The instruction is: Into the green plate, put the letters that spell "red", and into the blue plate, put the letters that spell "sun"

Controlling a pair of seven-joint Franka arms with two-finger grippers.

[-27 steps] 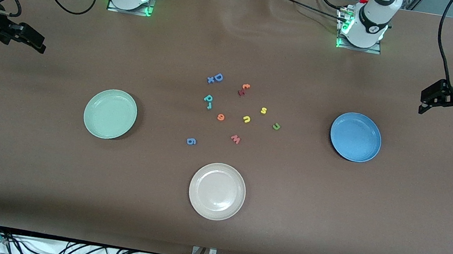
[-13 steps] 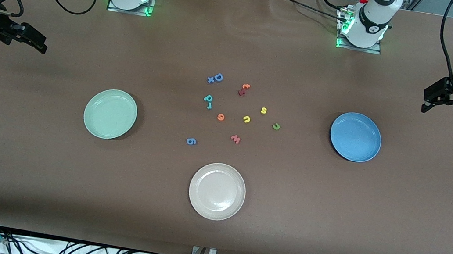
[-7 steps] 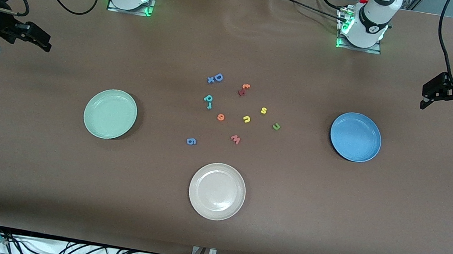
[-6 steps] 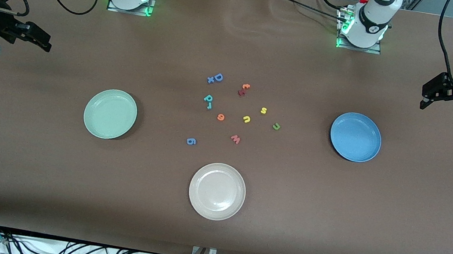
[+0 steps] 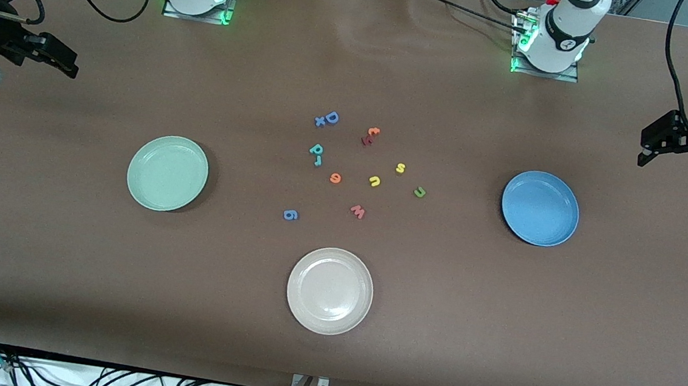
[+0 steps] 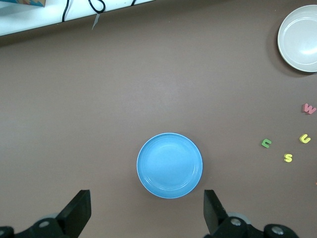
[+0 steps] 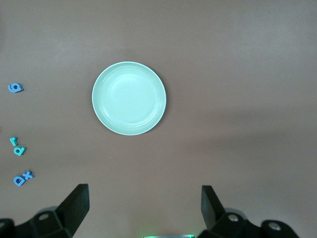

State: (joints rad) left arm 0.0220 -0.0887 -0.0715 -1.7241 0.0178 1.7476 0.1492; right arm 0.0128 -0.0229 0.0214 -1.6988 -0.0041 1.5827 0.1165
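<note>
The teal d, teal r and orange e lie mid-table, with the yellow s, yellow u and green n beside them toward the left arm's end. The green plate and blue plate hold nothing. My right gripper hangs open over the table's right-arm end, with the green plate in its wrist view. My left gripper hangs open over the left-arm end, high above the table and off to the side of the blue plate. Neither gripper holds anything.
An off-white plate sits nearest the front camera. Other letters lie among the task letters: a pink w, a blue 6, a blue D with a small x, and a dark red and orange pair.
Both grippers have shifted only slightly at their ends of the table and stay open. The letters and plates have not moved.
</note>
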